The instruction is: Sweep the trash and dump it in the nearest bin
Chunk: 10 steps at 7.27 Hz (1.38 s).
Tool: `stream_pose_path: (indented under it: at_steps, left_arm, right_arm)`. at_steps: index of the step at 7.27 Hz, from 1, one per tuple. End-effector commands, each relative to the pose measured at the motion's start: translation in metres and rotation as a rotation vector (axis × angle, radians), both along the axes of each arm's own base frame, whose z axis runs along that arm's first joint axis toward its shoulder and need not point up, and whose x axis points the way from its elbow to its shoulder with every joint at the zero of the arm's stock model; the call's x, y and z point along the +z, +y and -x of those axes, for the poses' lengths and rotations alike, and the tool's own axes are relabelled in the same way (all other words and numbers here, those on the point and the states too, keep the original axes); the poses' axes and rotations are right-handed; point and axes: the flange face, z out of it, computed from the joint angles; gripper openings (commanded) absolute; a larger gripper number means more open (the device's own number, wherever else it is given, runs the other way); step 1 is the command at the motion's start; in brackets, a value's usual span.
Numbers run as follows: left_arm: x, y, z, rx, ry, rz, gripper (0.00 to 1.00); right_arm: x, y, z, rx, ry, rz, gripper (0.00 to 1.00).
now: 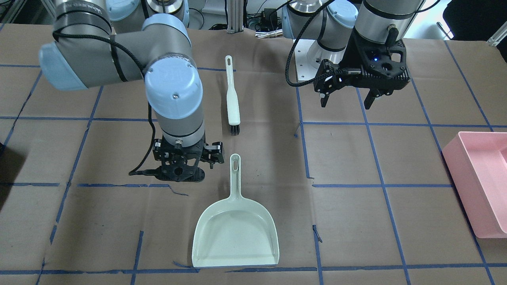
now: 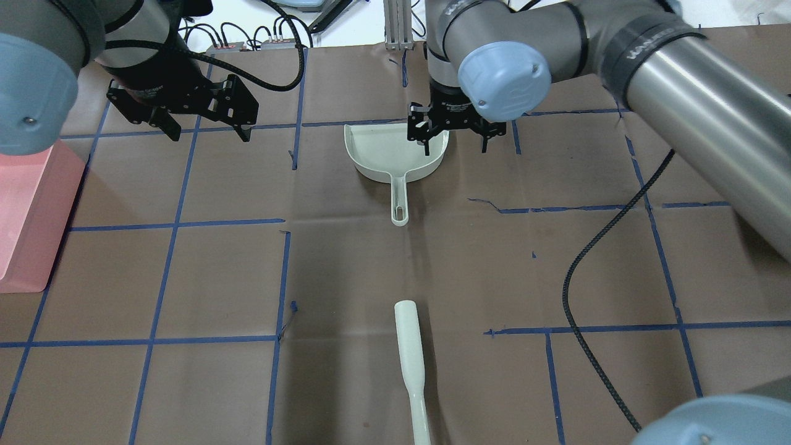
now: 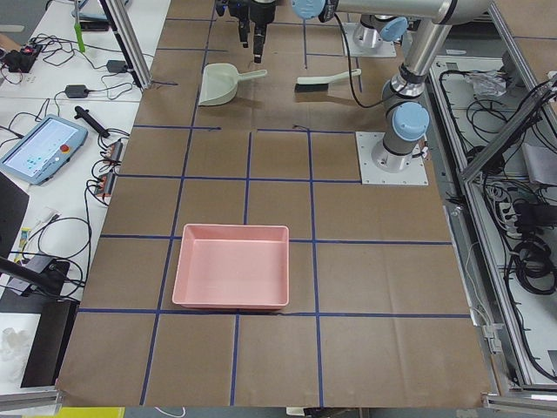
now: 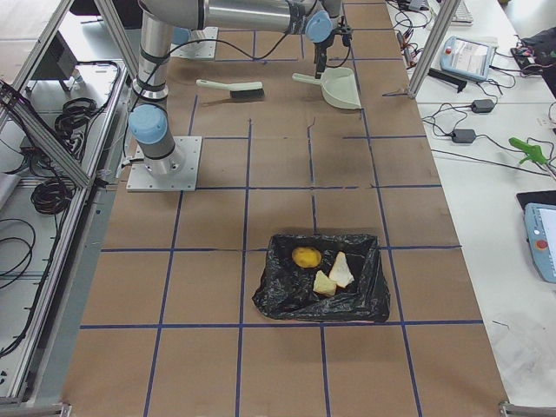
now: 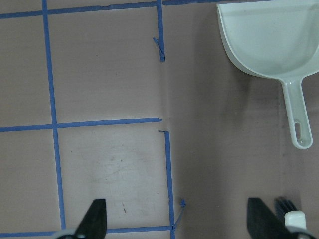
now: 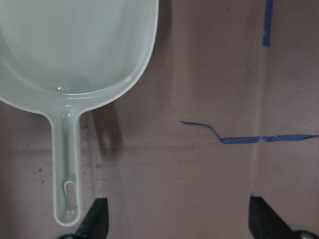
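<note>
The trash lies in a black bag-lined bin (image 4: 321,291): a yellow-brown potato (image 4: 306,257), a small bread chunk (image 4: 324,283) and a white bread wedge (image 4: 341,270). The pale green dustpan (image 1: 235,233) lies empty on the table, and also shows in the overhead view (image 2: 395,151). The brush (image 1: 233,99) lies just beyond its handle. My right gripper (image 2: 454,145) is open and empty, hovering beside the pan's handle. My left gripper (image 1: 348,101) is open and empty, well to the side of the pan.
A pink bin (image 1: 479,182) stands at the table end on my left, also in the left side view (image 3: 231,266). Brown paper with blue tape lines covers the table. A black cable (image 2: 593,259) hangs from my right arm over the table.
</note>
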Motion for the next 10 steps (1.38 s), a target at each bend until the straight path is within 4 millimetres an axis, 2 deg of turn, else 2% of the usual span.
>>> stream_pose_path:
  at_steps: [1,3,5,6,7,8,9,10]
  left_arm:
    - [0.001,0.0,0.0,0.0,0.0,0.002,1.0]
    - [0.002,0.001,0.0,0.0,-0.001,0.003,1.0]
    - [0.003,0.002,0.0,0.002,0.0,0.005,1.0]
    - [0.002,0.002,0.0,0.002,0.0,0.003,1.0]
    - [0.001,0.001,0.0,0.002,0.0,0.0,1.0]
    - [-0.001,0.0,0.0,0.002,0.0,-0.003,1.0]
    - [-0.003,-0.001,0.0,0.002,0.0,-0.007,1.0]
    - [-0.006,0.0,0.0,0.002,0.0,-0.01,1.0]
  right_arm:
    - [0.043,0.009,0.075,0.021,-0.011,0.0,1.0]
    - [0.052,0.039,0.108,0.018,-0.012,-0.001,1.0]
    - [0.084,0.058,0.144,-0.023,-0.013,0.05,1.0]
    - [0.095,0.066,0.144,-0.005,-0.014,0.065,1.0]
    - [0.108,0.087,0.137,-0.014,-0.026,0.076,1.0]
    - [0.104,0.105,0.136,-0.017,-0.034,0.083,1.0]
    - [0.097,0.114,0.136,-0.016,-0.032,0.075,1.0]
    - [0.097,0.112,0.136,-0.008,-0.032,0.079,1.0]
